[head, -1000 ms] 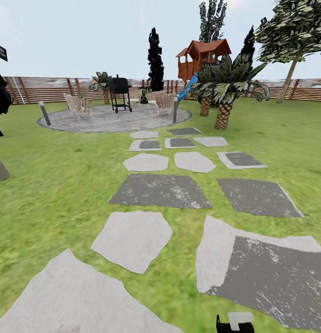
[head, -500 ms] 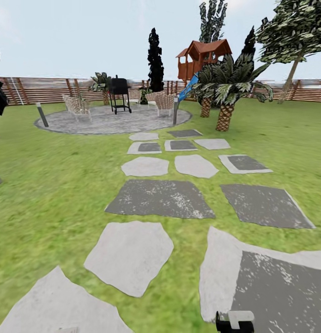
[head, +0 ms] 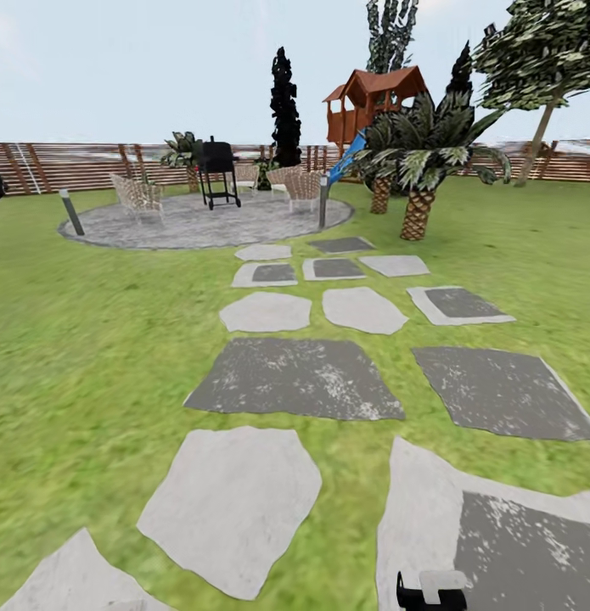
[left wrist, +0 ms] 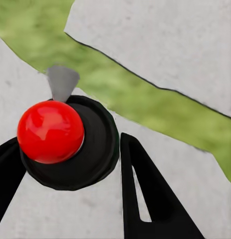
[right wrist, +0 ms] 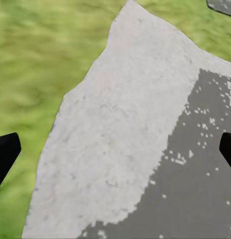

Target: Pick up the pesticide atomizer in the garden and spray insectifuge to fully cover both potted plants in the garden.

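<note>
In the left wrist view, the pesticide atomizer (left wrist: 50, 130) shows as a glossy red knob on a round black cap with a grey nozzle tip. My left gripper (left wrist: 70, 140) is shut on it, one black finger pressing each side of the cap. My right gripper (right wrist: 120, 144) is open, its fingertips far apart over a pale stepping stone (right wrist: 120, 139), with nothing between them. The garden lawn (head: 91, 339) stretches ahead in the head view. The potted plants are in view near the grill.
Grey stepping stones (head: 295, 378) lead to a mottled paved round (head: 201, 219) with a black grill (head: 218, 170), wicker chairs (head: 138, 195) and short posts (head: 72, 212). Palms (head: 418, 161) and a red playhouse (head: 371, 102) stand at the right. A slat fence (head: 74, 165) closes the back.
The head view has moved forward along the path, so the near stones have slid toward the lower edge and look larger. The paved round sits slightly closer.
</note>
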Robot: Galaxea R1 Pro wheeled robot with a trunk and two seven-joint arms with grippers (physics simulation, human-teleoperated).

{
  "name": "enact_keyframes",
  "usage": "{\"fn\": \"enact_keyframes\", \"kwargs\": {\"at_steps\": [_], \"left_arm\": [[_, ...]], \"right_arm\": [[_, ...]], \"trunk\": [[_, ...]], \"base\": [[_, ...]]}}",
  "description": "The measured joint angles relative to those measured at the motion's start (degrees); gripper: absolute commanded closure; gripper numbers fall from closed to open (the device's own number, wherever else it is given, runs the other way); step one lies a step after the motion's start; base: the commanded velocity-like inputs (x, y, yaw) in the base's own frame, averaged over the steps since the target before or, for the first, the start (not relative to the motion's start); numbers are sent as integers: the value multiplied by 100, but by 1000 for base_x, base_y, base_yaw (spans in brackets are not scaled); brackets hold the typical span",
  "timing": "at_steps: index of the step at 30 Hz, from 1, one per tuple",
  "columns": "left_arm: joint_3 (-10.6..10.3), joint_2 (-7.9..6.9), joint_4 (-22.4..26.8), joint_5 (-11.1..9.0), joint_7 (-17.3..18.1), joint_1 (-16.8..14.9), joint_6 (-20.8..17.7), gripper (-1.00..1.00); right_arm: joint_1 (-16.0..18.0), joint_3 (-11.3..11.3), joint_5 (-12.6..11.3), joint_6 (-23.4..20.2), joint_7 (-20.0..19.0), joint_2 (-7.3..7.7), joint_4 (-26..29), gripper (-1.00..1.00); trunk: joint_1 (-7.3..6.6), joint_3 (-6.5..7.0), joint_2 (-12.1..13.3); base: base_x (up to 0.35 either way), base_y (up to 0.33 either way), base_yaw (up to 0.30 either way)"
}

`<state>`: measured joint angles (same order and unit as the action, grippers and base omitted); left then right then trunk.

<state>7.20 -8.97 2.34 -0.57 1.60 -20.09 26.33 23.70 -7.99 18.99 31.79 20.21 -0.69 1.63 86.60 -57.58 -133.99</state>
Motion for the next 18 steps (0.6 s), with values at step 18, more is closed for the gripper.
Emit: {"fn": "enact_keyframes", "kwargs": {"at_steps": [18], "left_arm": [[2, -4, 0, -1, -3, 0, 9, 100]], "right_arm": [[0, 0, 33, 0, -9, 26, -3, -100]], "trunk": [[0, 0, 0]], "base": [[340, 0, 0]]}}
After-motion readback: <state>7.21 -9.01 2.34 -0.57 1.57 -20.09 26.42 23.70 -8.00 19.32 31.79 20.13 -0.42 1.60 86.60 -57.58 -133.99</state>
